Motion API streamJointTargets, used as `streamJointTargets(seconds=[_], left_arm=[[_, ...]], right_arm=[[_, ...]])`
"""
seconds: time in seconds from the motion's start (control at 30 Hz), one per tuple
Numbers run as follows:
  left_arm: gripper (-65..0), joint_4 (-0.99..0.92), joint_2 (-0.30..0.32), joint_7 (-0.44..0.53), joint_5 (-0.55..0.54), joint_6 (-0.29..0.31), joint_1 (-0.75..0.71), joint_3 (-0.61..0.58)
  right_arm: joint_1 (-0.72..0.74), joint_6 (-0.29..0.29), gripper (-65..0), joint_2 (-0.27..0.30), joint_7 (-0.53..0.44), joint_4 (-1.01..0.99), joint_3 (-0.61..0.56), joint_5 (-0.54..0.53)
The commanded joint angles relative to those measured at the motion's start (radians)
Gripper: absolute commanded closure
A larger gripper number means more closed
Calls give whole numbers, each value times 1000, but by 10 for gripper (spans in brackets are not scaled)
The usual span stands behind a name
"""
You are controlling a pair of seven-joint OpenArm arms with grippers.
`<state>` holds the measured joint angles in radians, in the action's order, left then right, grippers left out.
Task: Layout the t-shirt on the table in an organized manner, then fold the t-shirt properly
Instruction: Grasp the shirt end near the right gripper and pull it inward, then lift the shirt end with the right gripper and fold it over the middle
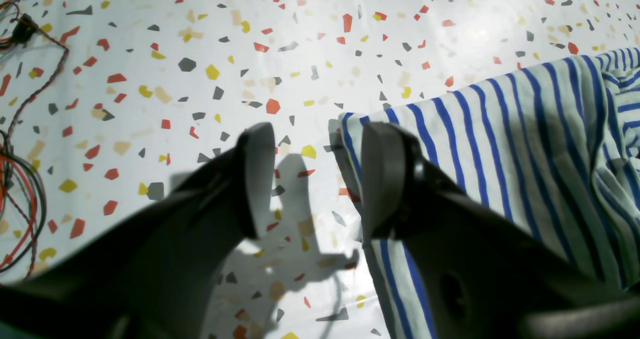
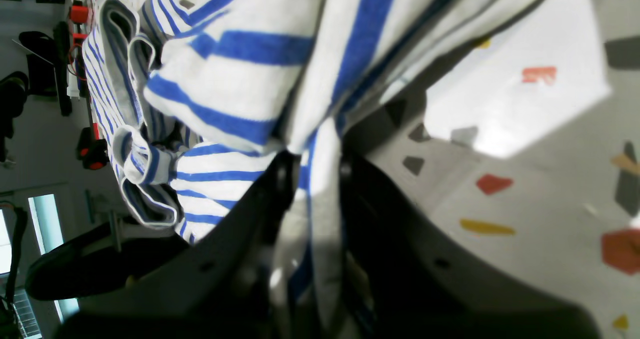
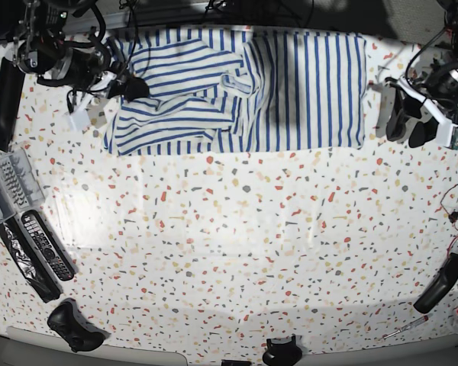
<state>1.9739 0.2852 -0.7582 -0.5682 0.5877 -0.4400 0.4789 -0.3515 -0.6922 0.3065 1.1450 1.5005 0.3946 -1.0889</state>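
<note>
The t-shirt [image 3: 290, 84], white with blue stripes, lies at the far side of the table [image 3: 252, 244]. Its right half is flat and its left half is bunched in folds. My right gripper [image 2: 312, 171] is shut on a fold of the t-shirt [image 2: 240, 79]; in the base view it [image 3: 128, 88] sits at the shirt's left part. My left gripper [image 1: 320, 179] is open and empty, well above the table [image 1: 150, 54], with one finger [image 1: 382, 179] over the edge of the t-shirt [image 1: 525, 144]. In the base view it [image 3: 408, 128] is just right of the shirt.
A grey tray [image 3: 4, 183] and two remotes [image 3: 42, 244] lie at the table's left edge, with a black controller [image 3: 72, 324] at the front left. A black object [image 3: 441, 284] lies at the front right. Red and black cables [image 1: 20, 189] run along the left wrist view's left side.
</note>
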Motion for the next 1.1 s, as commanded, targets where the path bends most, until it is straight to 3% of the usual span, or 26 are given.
streamJointTargets(seconds=[0.0, 0.27, 0.37, 0.53, 0.67, 0.87, 1.07], left_arm=[[-256, 15, 12, 26, -14, 4, 2, 5], [-256, 15, 11, 27, -15, 4, -5, 5], [-256, 4, 11, 29, -16, 4, -29, 5], [-256, -134, 11, 52, -76, 6, -54, -3], [-255, -248, 11, 47, -119, 83, -53, -50], [-255, -272, 11, 26, -125, 94, -53, -188], [-255, -272, 11, 27, -120, 94, -53, -287]], right_arm=[[2, -6, 0, 13, -10, 25, 24, -19], [-1, -6, 0, 12, -5, 163, 206, -19], [-2, -6, 0, 12, -5, 240, 217, -24], [-1, -6, 0, -18, -5, 365, 185, -138], [-2, -6, 0, -64, -5, 466, 96, -152], [-1, -6, 0, -147, -5, 588, -124, -133], [0, -6, 0, -223, -6, 603, -394, 43]])
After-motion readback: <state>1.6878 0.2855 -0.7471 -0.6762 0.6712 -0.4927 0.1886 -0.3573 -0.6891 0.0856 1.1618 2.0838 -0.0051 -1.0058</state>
